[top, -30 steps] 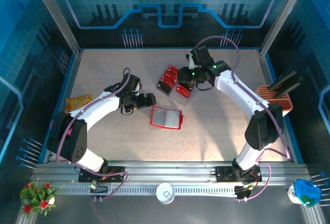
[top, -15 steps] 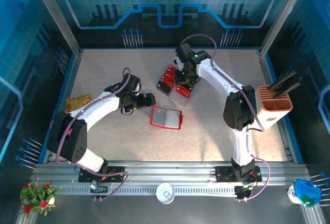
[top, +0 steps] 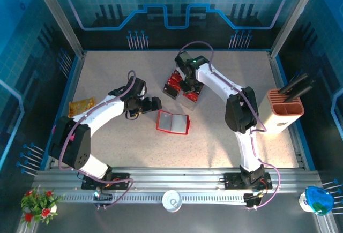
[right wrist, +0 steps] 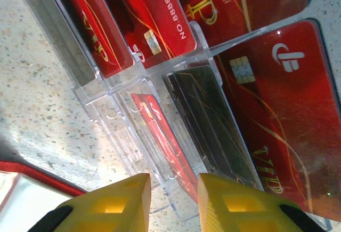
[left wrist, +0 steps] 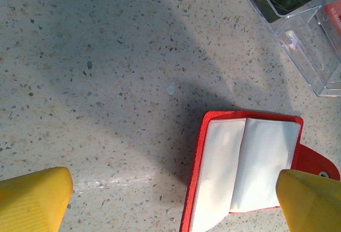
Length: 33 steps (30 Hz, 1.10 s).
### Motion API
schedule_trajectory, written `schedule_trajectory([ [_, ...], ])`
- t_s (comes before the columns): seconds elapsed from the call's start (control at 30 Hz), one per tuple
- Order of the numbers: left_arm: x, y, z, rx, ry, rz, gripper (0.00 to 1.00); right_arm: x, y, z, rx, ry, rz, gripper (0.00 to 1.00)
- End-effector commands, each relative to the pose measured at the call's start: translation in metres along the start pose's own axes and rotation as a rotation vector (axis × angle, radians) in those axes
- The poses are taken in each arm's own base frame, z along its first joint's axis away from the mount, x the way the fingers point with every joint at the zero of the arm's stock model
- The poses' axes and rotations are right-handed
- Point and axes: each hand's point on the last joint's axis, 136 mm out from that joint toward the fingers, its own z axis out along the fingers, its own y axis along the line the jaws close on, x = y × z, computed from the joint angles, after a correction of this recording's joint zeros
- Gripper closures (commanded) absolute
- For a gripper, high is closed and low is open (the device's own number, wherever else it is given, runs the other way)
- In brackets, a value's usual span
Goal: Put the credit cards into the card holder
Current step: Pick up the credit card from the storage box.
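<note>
**Right pincer down at the card rack, left pincer spread over the open holder**

- We see the credit cards [top: 171, 89] bunched mid-table toward the far side, standing in a clear plastic rack [right wrist: 109, 109]. Up close they are red, with gold "VIP" lettering and chips [right wrist: 160, 24]; one dark card sits in a middle slot.
- Right gripper [top: 185, 84] is right on top of that bunch. In the wrist view its yellow fingers [right wrist: 114, 202] leave only a narrow gap [right wrist: 174, 189], lined up with the near edge of the rack, where a slot holds a red card. We cannot tell whether the jaws are actually pinching a card or the rack, or are just close to them.
- The card holder [top: 172, 121] lies flat and open on the table [top: 214, 147], nearer us than the cards and apart from them, with its pale pockets facing up [left wrist: 245, 162].
- Left gripper [top: 155, 103] sits just left of the holder's far edge, jaws spread as wide as they go, nothing in them. The left wrist view [left wrist: 171, 200] has a yellow finger [left wrist: 32, 200] in each lower corner, with a rack corner [left wrist: 314, 61] at top right.
- Elsewhere: a yellow-orange snack packet [top: 81, 106] at the left edge, a salmon-pink box [top: 284, 112] with black items at the right.
</note>
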Motion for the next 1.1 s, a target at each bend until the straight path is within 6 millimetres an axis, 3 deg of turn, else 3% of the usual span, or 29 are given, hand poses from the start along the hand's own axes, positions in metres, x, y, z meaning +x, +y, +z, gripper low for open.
schedule_trajectory([
  [0.0, 0.01, 0.005, 0.006, -0.016, 0.033, -0.004, 0.01, 0.0, -0.005, 0.002, 0.067, 0.021, -0.051, 0.7],
  [0.53, 0.011, 0.005, 0.007, -0.016, 0.04, 0.0, 0.01, 0.009, 0.007, 0.024, 0.065, 0.07, -0.089, 0.73],
  [1.07, 0.014, 0.006, 0.008, -0.012, 0.047, 0.01, 0.01, 0.007, 0.014, 0.009, 0.025, 0.019, -0.146, 0.96],
])
